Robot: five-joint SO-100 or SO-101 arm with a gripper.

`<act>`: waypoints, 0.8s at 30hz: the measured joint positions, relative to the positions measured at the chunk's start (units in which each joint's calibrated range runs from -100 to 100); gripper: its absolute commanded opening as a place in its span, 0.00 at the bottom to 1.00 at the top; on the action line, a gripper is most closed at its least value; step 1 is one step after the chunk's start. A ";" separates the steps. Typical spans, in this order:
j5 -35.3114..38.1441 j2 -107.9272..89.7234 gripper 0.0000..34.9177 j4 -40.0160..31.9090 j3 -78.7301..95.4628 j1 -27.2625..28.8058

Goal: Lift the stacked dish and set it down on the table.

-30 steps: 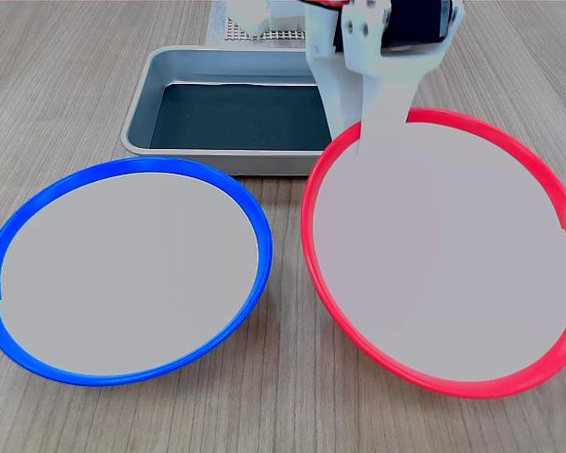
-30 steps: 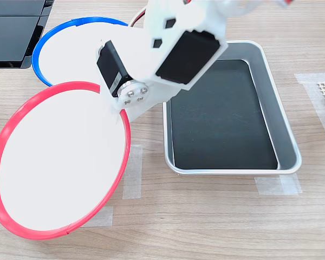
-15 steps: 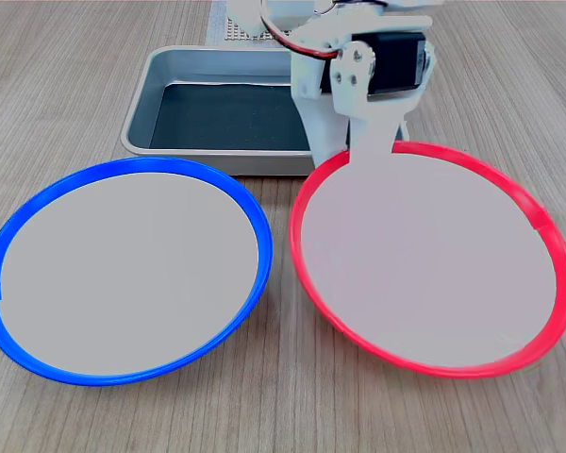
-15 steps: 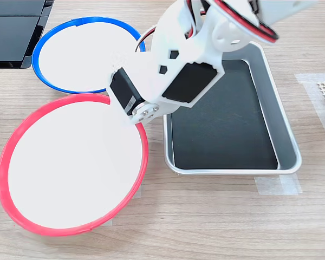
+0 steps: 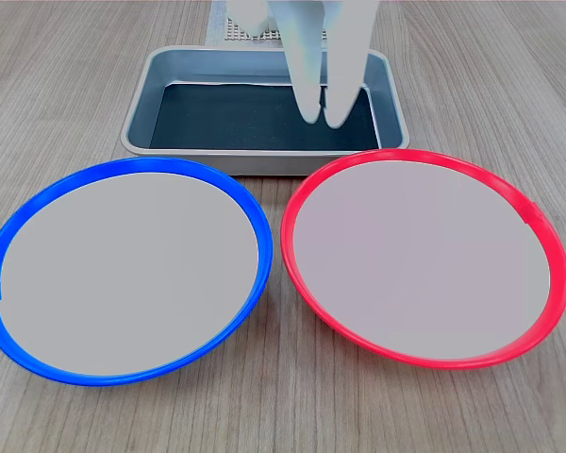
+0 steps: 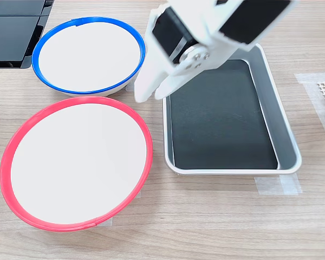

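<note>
The stacked dish (image 5: pixel 423 264), a large round plate with a red rim and a pale grey centre, lies flat on the table (image 5: pixel 283 406) in the first exterior view's right half. In the second exterior view the dish (image 6: pixel 76 165) rests at the lower left on the table (image 6: pixel 206 216). My white gripper (image 5: pixel 324 115) hangs above the near edge of the metal tray, just behind the dish and clear of it. In the second exterior view the gripper (image 6: pixel 151 97) is open, with a small gap between its fingertips and nothing held.
A blue-rimmed plate (image 5: pixel 127 269) of the same size sits beside the red one, also seen as the blue plate (image 6: pixel 89 54) in the second exterior view. A metal tray (image 5: pixel 137 123) with a dark bottom stands behind both. A black object (image 6: pixel 11 32) fills the second exterior view's top left corner.
The red dish went from tilted and held at its rim to lying flat on the table. The gripper let go of it and rose back over the tray.
</note>
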 measured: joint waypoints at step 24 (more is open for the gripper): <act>-12.75 -82.78 0.00 0.90 64.25 9.65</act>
